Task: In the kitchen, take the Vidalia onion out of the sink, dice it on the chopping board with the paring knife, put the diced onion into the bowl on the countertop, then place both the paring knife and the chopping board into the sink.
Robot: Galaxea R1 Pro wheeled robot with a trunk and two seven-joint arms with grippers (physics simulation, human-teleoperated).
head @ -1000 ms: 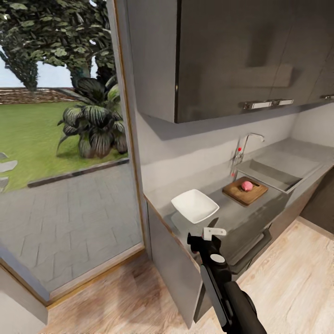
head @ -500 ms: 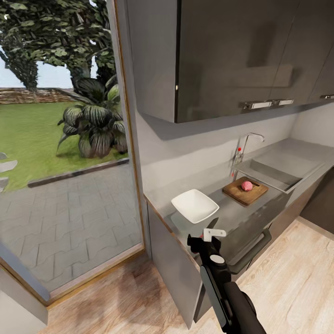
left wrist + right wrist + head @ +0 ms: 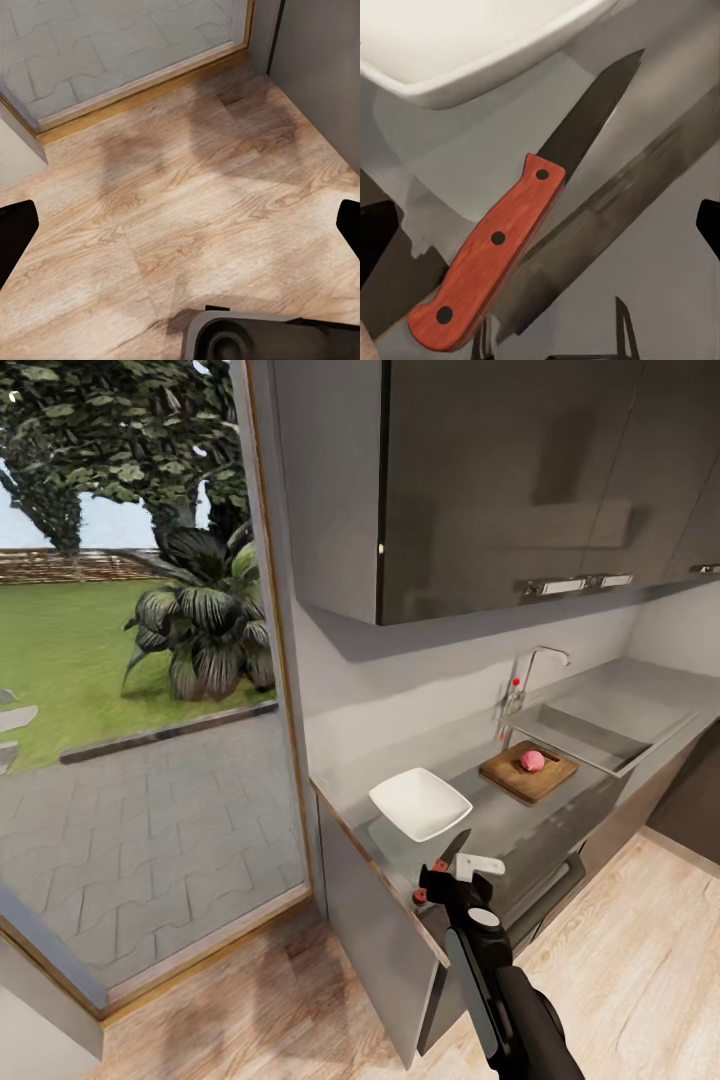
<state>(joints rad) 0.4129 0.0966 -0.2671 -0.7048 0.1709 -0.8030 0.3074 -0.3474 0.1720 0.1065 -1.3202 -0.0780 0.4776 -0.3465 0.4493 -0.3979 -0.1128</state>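
Fingers of my right gripper (image 3: 462, 865) spread apart above the paring knife (image 3: 510, 244) beside the bowl (image 3: 421, 803); I should straddle its red handle squarely.

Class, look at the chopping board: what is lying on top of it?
The onion sits on the board, near its middle. The countertop under the board is covered from sight.

No readable text, labels or numbers anywhere — every surface is unmarked.
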